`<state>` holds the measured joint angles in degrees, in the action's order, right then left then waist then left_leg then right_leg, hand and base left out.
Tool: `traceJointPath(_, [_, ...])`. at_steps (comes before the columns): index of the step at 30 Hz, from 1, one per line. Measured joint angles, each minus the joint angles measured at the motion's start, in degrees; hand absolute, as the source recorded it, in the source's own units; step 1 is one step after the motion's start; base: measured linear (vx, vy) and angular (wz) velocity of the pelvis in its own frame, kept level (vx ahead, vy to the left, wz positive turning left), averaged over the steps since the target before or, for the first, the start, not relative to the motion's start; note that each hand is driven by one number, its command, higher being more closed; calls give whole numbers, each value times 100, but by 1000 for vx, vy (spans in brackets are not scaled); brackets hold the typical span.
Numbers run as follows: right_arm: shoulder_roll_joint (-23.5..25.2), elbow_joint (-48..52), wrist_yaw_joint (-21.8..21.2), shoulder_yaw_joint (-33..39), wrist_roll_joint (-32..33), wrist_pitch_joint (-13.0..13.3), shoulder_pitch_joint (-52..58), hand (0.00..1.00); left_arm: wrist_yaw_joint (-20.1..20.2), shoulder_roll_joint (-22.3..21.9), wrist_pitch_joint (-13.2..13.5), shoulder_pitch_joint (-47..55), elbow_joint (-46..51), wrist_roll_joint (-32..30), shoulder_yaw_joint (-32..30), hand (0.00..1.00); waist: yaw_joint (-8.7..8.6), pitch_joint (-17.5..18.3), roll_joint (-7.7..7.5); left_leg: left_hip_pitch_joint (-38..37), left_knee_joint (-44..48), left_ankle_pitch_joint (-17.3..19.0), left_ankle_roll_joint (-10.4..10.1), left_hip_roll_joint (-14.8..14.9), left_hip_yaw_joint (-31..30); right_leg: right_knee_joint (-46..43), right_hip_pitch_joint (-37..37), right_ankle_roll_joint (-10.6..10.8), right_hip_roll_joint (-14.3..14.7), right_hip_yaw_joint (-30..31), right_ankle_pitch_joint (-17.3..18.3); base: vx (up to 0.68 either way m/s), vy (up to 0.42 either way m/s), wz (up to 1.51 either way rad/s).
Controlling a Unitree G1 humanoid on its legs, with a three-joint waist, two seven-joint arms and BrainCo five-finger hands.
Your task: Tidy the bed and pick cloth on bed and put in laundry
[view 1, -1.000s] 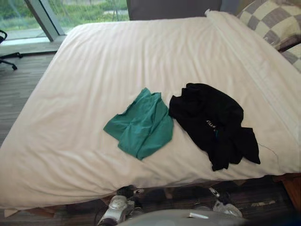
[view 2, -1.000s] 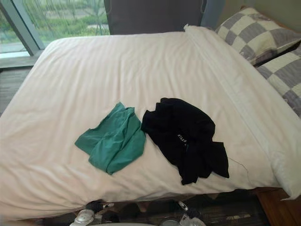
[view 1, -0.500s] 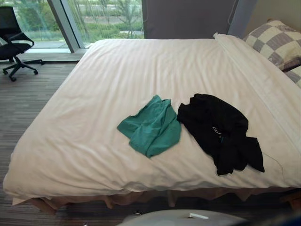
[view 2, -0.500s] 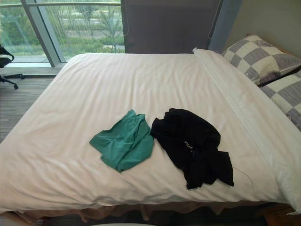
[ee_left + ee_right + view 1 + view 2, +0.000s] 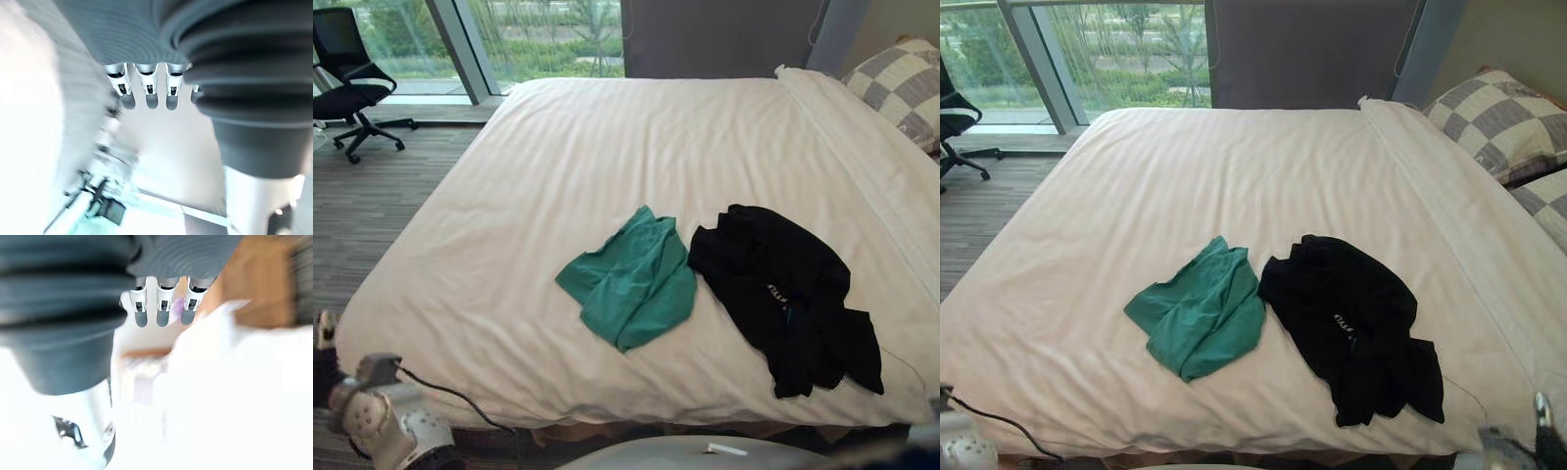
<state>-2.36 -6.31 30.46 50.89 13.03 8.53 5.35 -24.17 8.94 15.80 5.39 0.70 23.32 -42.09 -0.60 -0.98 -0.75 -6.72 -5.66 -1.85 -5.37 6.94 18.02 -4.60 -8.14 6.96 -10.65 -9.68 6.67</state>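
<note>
— As you look across from the left, what borders the bed?
— I see a black office chair (image 5: 347, 73) on the striped floor (image 5: 372, 215), well apart from the left edge of the bed (image 5: 440, 196); open floor lies between them; a window (image 5: 1126, 49) runs along the far side, with a dark panel (image 5: 1307, 54) beside it.
— And your left hand?
— My left hand (image 5: 151, 88) is empty, its fingers straight and slack; what shows past them is too blurred for me to name.
— Where are the cloths?
— Both lie on the white cover (image 5: 1234, 166), nearer the near edge than the far one; the green cloth (image 5: 631, 279) sits about mid-width, crumpled flat, with a broad bare stretch of cover to its left and the whole far half of the bed bare; the black cloth (image 5: 783, 294) lies just to its right, their edges meeting; its lower end comes close to the near edge without hanging over.
— And right of that?
— A bare strip of cover, then a turned-back band (image 5: 1449, 215) running along that side; checked pillows (image 5: 1489, 117) lie past it at the right edge; my right hand (image 5: 164, 308) has its fingers straight and loose, nothing in them.
</note>
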Motion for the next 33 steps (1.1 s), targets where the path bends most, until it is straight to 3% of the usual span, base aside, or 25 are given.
traceJointPath(3, [-18,156,2,-168,-463,-8,-191,0,-23,245,-16,228,328,-717,-28,0,-49,-36,35,-53,1,56,2,-16,12,3,-19,1,-7,56,-3,23,-2,-10])
traceJointPath(4, [-105,302,-103,-231,-548,-3,-133,0,166,565,73,203,382,-617,-139,0,-138,-93,77,-46,0,84,-3,-18,23,35,-14,2,-6,101,-3,13,-15,-5])
traceJointPath(5, [-117,340,-107,-241,-571,-6,-113,0,166,608,75,195,384,-678,-121,0,-135,-91,75,-46,0,90,3,-20,23,38,-14,2,-6,102,-3,11,-19,-4])
traceJointPath(7, [-140,551,-145,-349,-855,-2,-116,0,227,652,74,184,401,-854,306,0,-155,-147,179,-45,1,95,9,-58,22,44,-7,2,-36,107,-2,-4,-3,-3])
traceJointPath(9, [-263,530,-262,-745,-1177,-20,-208,0,540,414,-2,129,476,-1030,977,0,-193,-252,266,-25,2,86,23,-88,58,86,41,4,-59,134,-3,-14,-4,-14])
traceJointPath(13, [-351,629,-533,-1199,-1663,-61,-358,0,958,330,-79,140,594,-1404,1849,0,-330,-365,277,74,3,84,21,-88,130,244,141,9,-41,281,-1,-15,-42,-18])
traceJointPath(18, [-523,779,-705,-1718,-2108,-71,-357,0,1604,305,-202,94,1083,-2075,3389,0,-550,-558,343,143,4,82,34,-89,138,252,267,66,-36,408,-37,33,-26,-8])
traceJointPath(20, [-549,877,-746,-1823,-2192,-79,-365,0,1786,307,-212,-7,1162,-2284,3656,0,-629,-631,381,214,4,83,37,-89,136,238,330,103,-36,415,-63,52,-18,-9])
traceJointPath(25, [-619,986,-798,-2075,-2341,-98,-519,0,2000,352,-338,-185,1147,-2531,3971,0,-689,-870,450,354,5,102,66,-85,209,175,612,181,-33,605,-154,24,-9,-14])
traceJointPath(28, [-755,989,-872,-2240,-2354,-134,-771,0,2149,371,-544,-397,870,-3042,4056,0,-707,-1153,521,522,39,110,107,-89,274,176,826,211,-34,673,-323,-11,5,-12])
traceJointPath(33, [-762,1018,-887,-2244,-2355,-135,-1022,0,2130,393,-827,-714,332,-3551,4038,0,-704,-1438,499,992,351,180,210,-85,238,173,1154,216,-78,719,-438,-8,-4,2])
